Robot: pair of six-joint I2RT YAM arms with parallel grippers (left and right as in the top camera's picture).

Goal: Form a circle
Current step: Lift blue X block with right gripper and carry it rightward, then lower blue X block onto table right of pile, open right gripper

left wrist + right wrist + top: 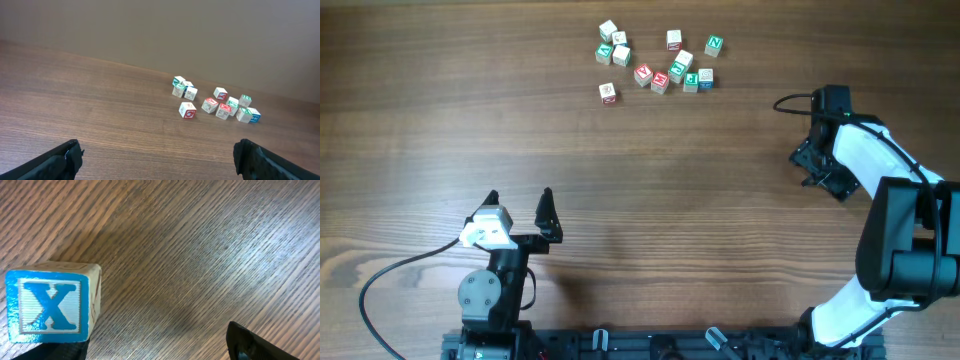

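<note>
One blue X cube (47, 305) sits beside a finger of the wide-open right gripper (812, 165), well apart from the scattered cubes (677, 70); centre the jaws squarely before closing. Left gripper (520, 195): wide, empty.

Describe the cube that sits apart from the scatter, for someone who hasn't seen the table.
On the wooden table, a scatter of small letter cubes lies near the overhead view's top edge. A lone cube sits just below the scatter's left clump: red-marked on one side, touching no other.

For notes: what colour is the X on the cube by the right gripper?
Blue. The cube shows best in right wrist view.
</note>
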